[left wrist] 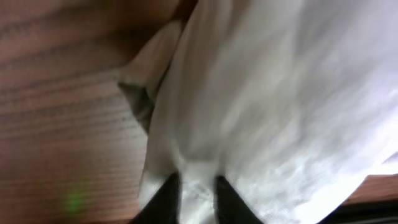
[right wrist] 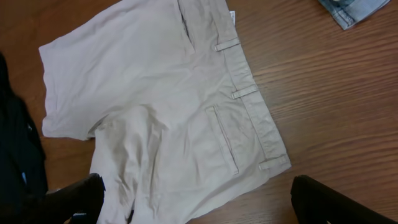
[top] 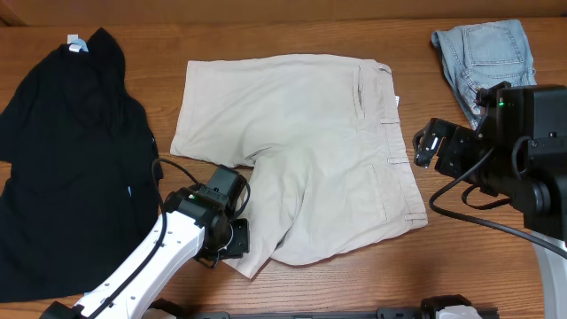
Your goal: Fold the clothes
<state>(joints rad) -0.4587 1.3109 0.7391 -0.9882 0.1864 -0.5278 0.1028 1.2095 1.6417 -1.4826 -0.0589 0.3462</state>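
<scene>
Black soft top, its white collar tag too small to read, lies left on the wooden table. The left pincer is closing on the blurred hem of the cream-beige cotton shorts, which lie spread at centre. The right pincer gapes wide and empty near crumpled light-blue denim shorts.

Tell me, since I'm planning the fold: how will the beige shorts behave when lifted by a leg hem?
Probably floppy: the beige shorts rumple and bunch at the left gripper. Likely light, since the cloth looks thin. The waistband, doubled with belt loops, may hang stiffer.
</scene>
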